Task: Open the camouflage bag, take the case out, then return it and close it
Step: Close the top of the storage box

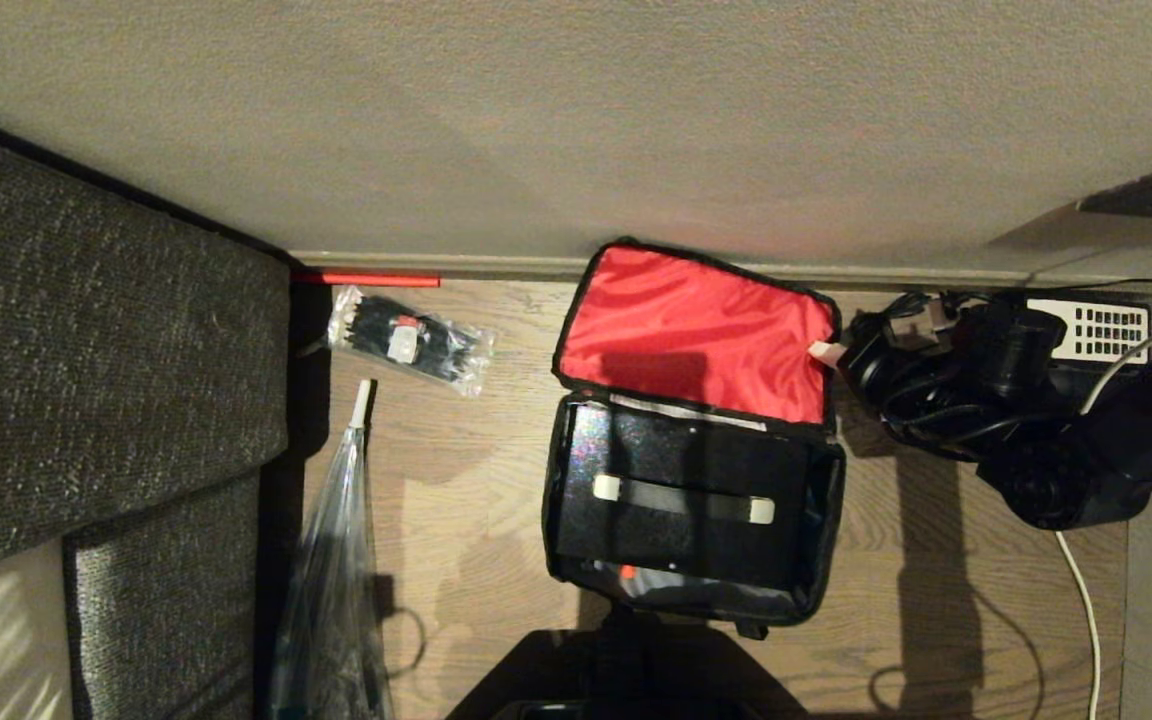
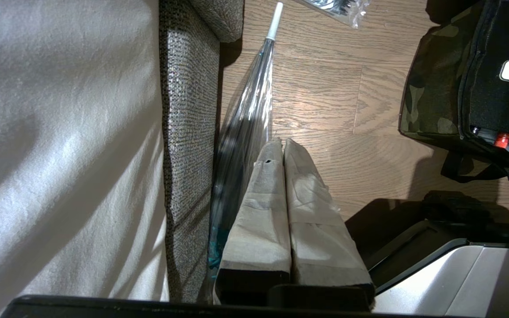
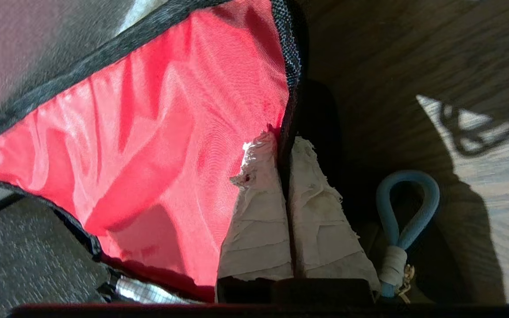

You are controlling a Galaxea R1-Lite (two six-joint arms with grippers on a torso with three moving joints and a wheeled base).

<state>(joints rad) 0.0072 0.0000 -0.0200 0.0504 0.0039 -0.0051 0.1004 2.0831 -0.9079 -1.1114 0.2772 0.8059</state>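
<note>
A: Head view first. What's there?
B: Camouflage bag (image 1: 693, 520) on the wood floor (image 1: 476, 500), near the wall's skirting. Lid flipped back, red lining (image 1: 696, 330) up. Black case (image 1: 681, 495) sits inside the bag, strap with pale ends across it.
A: Right hand?
B: Right hand (image 1: 829, 352) at the lid's right edge, fingers shut on that edge. Black arm runs off right.
A: Other stuff?
B: Sofa (image 1: 86, 350) along the floor's left edge, packet of black cable ties (image 1: 411, 340) near the skirting, clear umbrella (image 1: 336, 560) lying beside the sofa, white cable (image 1: 1086, 600) at the right.
A: Left wrist view?
B: Left hand (image 2: 283, 145) hangs over the floor beside the sofa, taped fingers pressed together, holding nothing. Umbrella just beside it. Bag well apart from it, camo side wall showing.
A: Right wrist view?
B: Taped fingers (image 3: 259, 212) pinch the lid's black zipper edging, one on the red lining, one on the outer side. A blue loop (image 3: 407, 207) just beside them.
</note>
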